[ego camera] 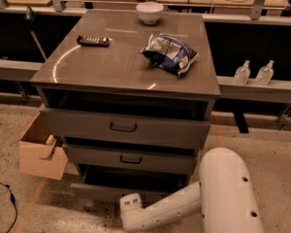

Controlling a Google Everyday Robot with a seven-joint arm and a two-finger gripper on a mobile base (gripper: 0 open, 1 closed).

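The cabinet [111, 69] is shown in grey-brown, with dark handles [123, 127]; the bowl [149, 11] in white; the snack bag [169, 52] in blue and silver; the remote [93, 41] in black; the box [39, 157] in pale tan. The gripper [132, 207], white like its arm [223, 193], is seen low before the grey bottom drawer [99, 192]
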